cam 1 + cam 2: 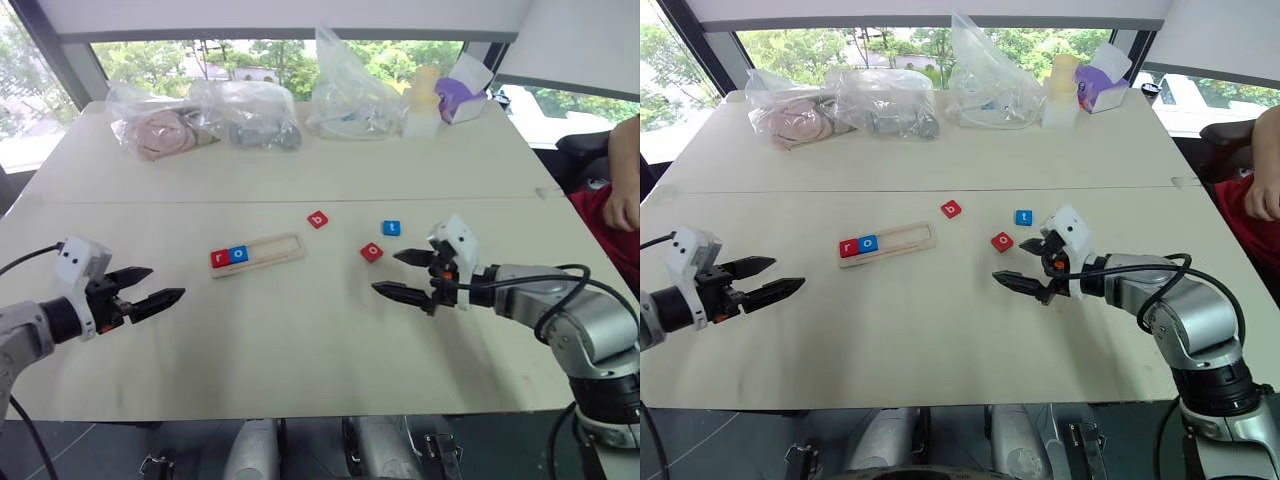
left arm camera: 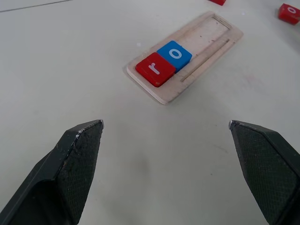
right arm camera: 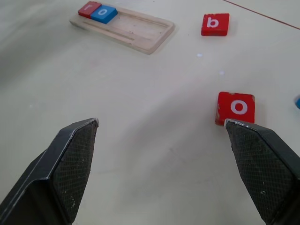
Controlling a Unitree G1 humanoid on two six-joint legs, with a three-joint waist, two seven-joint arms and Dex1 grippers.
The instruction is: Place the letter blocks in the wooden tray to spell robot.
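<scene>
Both pairs of jaws are spread wide with nothing between them: the left gripper (image 1: 150,287) hovers over bare tabletop toward the table's left side, pointing right at the wooden tray (image 1: 258,252), and the right gripper (image 1: 400,274) hovers on the right side, pointing left, with its upper finger close to the loose red "o" block (image 1: 371,252) but apart from it. On the white table (image 1: 300,350) the pale wooden tray lies near the middle, slightly angled, and its slot already holds two tiles side by side at its left end: the red "r" block (image 2: 155,69) outermost and the blue "o" block (image 2: 174,54) touching it; the remainder of the slot is bare wood. Three tiles lie loose on the table to the right of the tray: the red "b" block (image 1: 318,219) just beyond the tray's right end, the blue "t" block (image 1: 391,228) farther right, and the red "o" between them and a little nearer the robot. Along the far edge of the table sit several clear plastic bags (image 1: 250,112) with contents, a pale bottle (image 1: 424,100) and a purple-and-white box (image 1: 462,98). A person's arm (image 1: 622,170) in a red garment shows at the right edge.
</scene>
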